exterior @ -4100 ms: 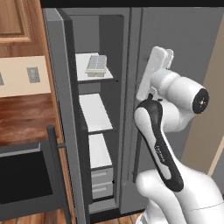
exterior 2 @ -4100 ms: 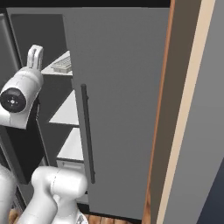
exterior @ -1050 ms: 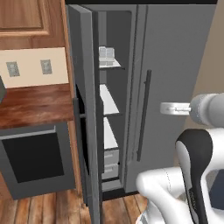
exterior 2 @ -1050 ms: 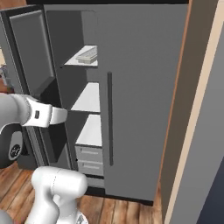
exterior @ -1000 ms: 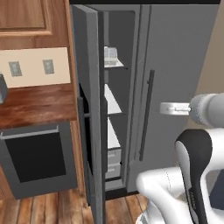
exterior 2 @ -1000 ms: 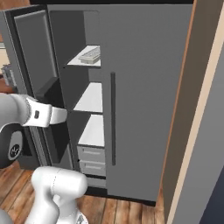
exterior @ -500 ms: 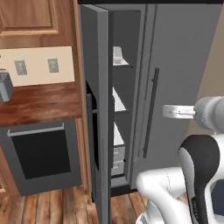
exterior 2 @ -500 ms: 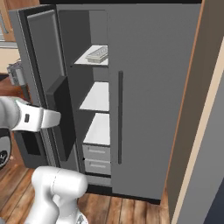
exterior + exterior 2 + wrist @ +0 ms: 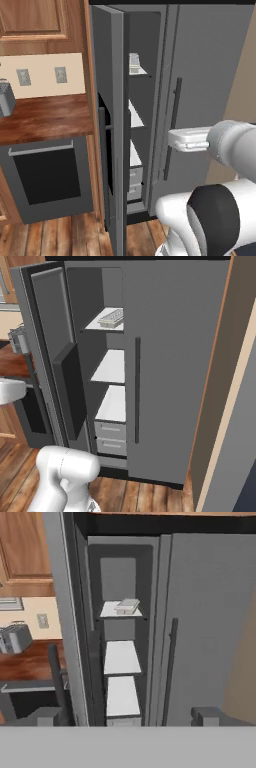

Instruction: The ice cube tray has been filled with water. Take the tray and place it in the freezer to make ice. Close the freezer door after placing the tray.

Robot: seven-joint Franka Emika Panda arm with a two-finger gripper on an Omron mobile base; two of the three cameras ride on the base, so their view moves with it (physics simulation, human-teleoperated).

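Your claw (image 9: 127,714) stands spread to its widest and holds nothing, its two dark fingertips (image 9: 46,716) rising far apart at the bottom of the hand view, aimed level at the open freezer (image 9: 120,647). From the left base view you see the arm reaching forward horizontally, its white wrist held out in front of the fridge's plain grey door (image 9: 210,75). One ice cube tray (image 9: 111,317) rests on the top shelf (image 9: 95,324) inside the freezer, well apart from the claw. Below it you can count two more white shelves, and two drawers (image 9: 111,437) at the bottom. The freezer door (image 9: 52,356) stands swung wide open to the left. Beyond it, one grey toaster (image 9: 14,638) sits on the wooden tabletop (image 9: 45,116) above one black-fronted oven (image 9: 47,176); two wall outlets (image 9: 41,75) show behind it.
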